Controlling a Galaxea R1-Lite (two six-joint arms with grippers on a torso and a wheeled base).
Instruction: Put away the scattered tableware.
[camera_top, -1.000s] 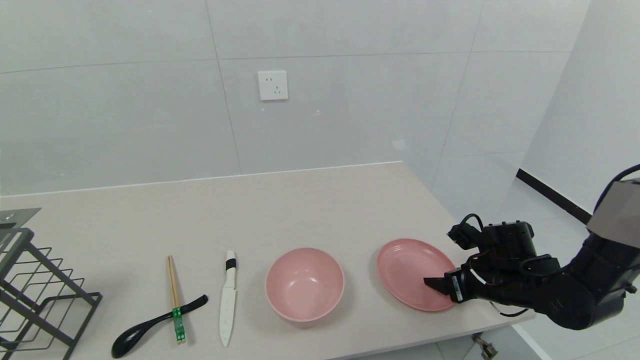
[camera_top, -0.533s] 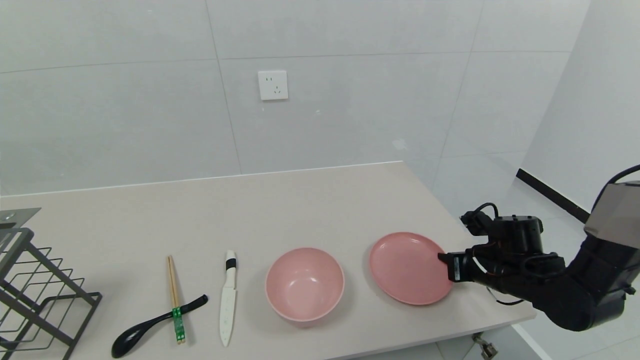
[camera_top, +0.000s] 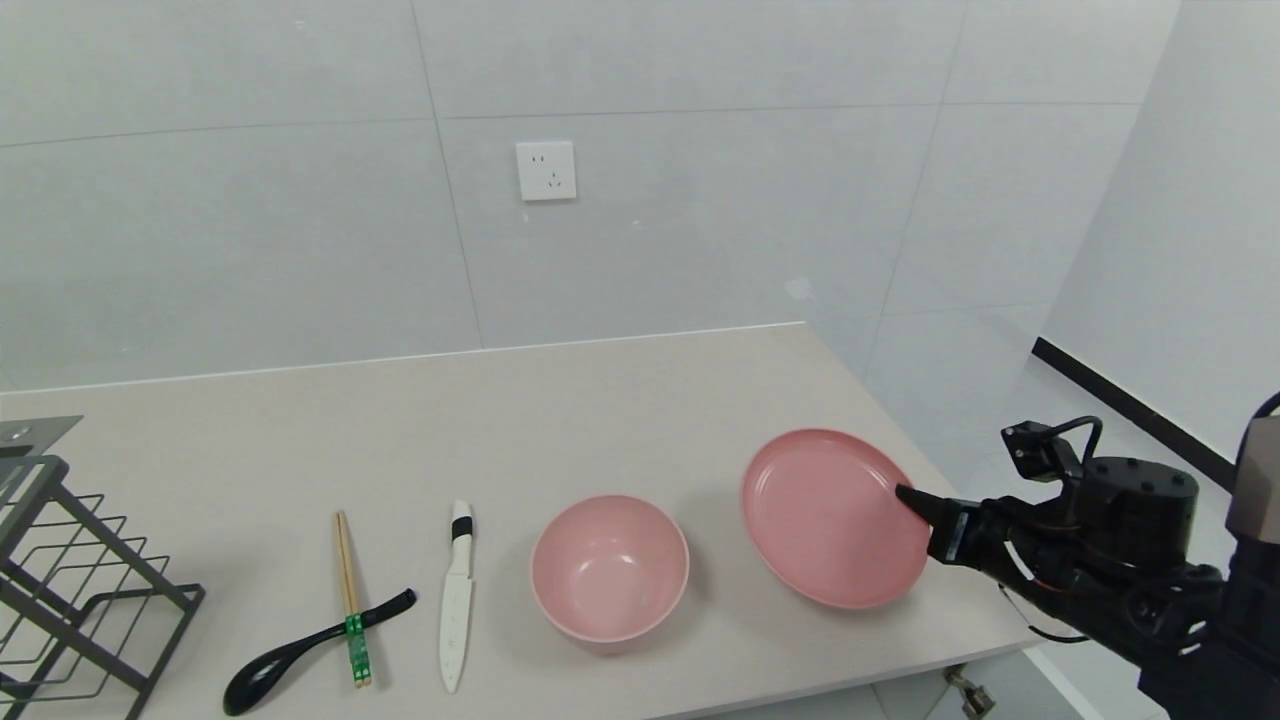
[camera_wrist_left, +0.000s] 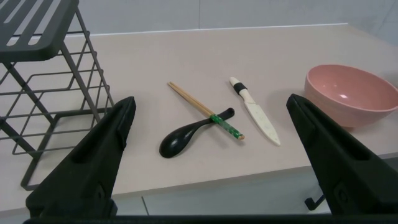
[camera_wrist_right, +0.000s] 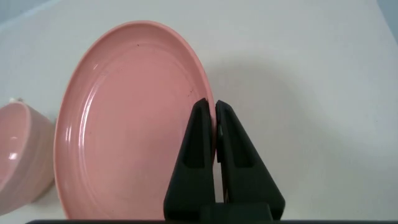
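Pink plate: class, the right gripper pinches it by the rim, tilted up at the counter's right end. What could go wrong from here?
1. The right gripper clamps only a narrow bit of the rim of the pink plate, so the plate may swivel or slip out.
2. It is near the counter edge; a drop could send it to the floor.
3. The pink bowl sits close beside it, toward the rack; a low carry could knock it.

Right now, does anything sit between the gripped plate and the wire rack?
Yes. The right gripper holds the pink plate; the pink bowl, knife, chopsticks and black spoon lie on the counter between it and the rack.
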